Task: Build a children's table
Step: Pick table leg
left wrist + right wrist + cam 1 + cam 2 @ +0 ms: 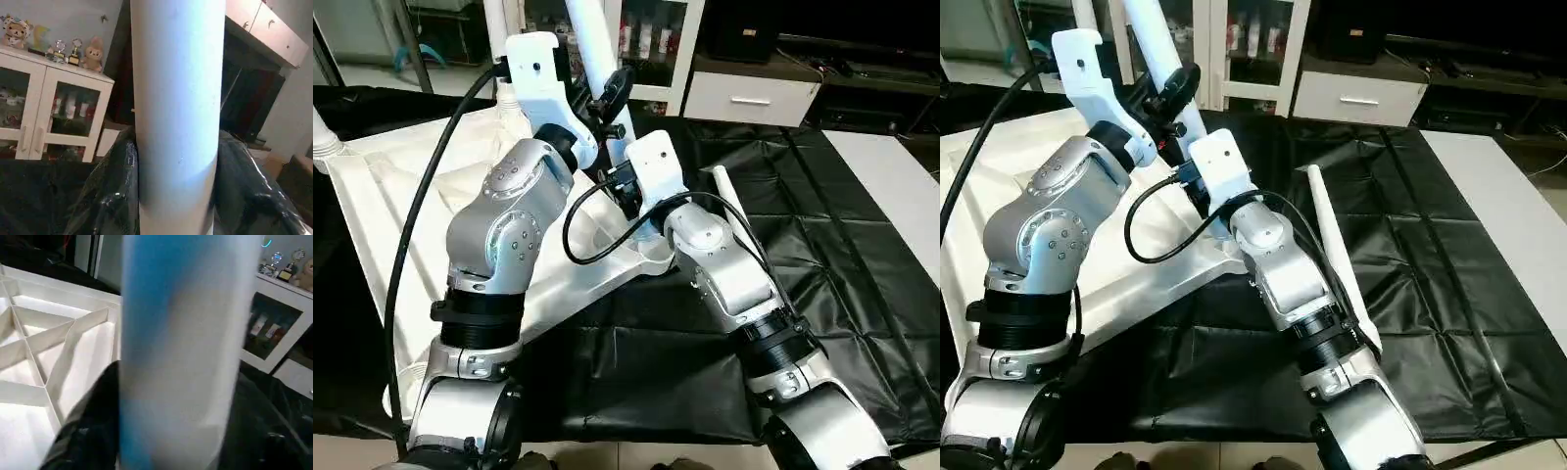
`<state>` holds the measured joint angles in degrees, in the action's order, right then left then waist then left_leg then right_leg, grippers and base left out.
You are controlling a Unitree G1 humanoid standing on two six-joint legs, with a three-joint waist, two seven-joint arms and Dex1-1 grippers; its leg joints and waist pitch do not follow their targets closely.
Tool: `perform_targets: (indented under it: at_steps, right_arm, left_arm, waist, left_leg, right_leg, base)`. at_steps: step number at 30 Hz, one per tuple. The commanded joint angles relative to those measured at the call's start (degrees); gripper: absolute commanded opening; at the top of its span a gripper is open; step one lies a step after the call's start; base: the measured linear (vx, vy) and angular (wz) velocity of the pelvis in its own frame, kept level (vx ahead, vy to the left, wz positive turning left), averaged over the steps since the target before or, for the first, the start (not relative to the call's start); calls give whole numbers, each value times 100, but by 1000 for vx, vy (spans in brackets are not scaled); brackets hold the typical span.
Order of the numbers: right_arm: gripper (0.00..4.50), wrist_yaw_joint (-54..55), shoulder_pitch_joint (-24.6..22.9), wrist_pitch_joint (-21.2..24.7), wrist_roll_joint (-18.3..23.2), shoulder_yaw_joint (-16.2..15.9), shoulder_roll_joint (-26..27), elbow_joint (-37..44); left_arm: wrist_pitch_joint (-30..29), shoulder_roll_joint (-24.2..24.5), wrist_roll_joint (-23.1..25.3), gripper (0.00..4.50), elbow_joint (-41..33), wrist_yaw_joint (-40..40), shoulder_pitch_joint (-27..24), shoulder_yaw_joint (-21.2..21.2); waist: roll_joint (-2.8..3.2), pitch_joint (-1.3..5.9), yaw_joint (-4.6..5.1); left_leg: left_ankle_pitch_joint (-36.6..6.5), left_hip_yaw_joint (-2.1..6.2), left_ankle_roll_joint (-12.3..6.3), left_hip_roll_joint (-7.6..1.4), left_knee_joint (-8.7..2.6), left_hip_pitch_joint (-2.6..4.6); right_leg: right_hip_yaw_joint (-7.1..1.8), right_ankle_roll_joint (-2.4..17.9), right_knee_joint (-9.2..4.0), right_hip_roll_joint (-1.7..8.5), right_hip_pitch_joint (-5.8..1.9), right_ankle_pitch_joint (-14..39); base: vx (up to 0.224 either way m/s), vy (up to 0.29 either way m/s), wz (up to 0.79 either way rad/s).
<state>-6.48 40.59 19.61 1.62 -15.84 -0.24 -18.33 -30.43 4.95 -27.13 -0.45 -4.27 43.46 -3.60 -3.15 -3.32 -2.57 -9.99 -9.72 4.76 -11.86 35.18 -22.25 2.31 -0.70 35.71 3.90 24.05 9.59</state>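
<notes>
The white tabletop (382, 186) lies underside up on the black cover, its ribs plain in the right wrist view (44, 357). A long white leg (587, 39) stands upright at the tabletop's near right corner. My left gripper (610, 98) is shut on this leg high up, and the leg (178, 98) fills the space between its fingers. My right gripper (628, 188) is shut on the same leg (181, 357) lower down, just above the corner. Another leg (1332, 245) lies loose on the cover, to the right of my right forearm.
A further leg (323, 137) stands at the tabletop's far left corner. Behind the work surface are a white glass-door cabinet (646, 39) and a white drawer unit (749, 98). The black cover (862, 264) stretches to the right and front.
</notes>
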Motion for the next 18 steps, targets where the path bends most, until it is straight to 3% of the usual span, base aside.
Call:
perform_targets:
  at_steps: [1,6,14,17,18]
  right_arm:
    - [220,-52,16,-121,-25,144,-52,-41]
    - [188,-181,29,-211,-106,66,-78,-48]
    - [183,-301,27,-242,-102,58,-75,-27]
    - [183,-1019,16,-312,226,59,-180,176]
    - [183,-1231,1,-223,413,118,-200,278]
  left_arm:
    - [32,-19,95,177,25,-26,145,12]
    - [31,-3,132,177,17,-42,122,-3]
    - [40,10,152,177,34,-67,131,-15]
    - [37,119,557,177,99,270,147,0]
    - [-64,62,281,233,65,175,142,-140]
  waist:
    - [96,397,6]
    - [102,392,11]
    - [107,398,11]
    - [106,394,10]
    - [106,399,7]
  left_leg:
    - [-1561,1,498,-44,-464,118]
    - [-1614,5,488,-46,-465,118]
    - [-1556,3,474,-46,-463,116]
    - [-1650,8,421,-55,-465,120]
    - [-1627,7,390,-52,-464,114]
  right_leg:
    - [-186,679,-394,235,-264,1110]
    - [-186,647,-405,237,-256,1250]
    - [-186,700,-394,234,-260,1122]
    - [-184,688,-401,233,-270,1138]
    - [-184,717,-398,238,-276,1136]
  base:
    - [0,0,0]
    - [0,0,0]
    - [0,0,0]
    - [0,0,0]
    - [0,0,0]
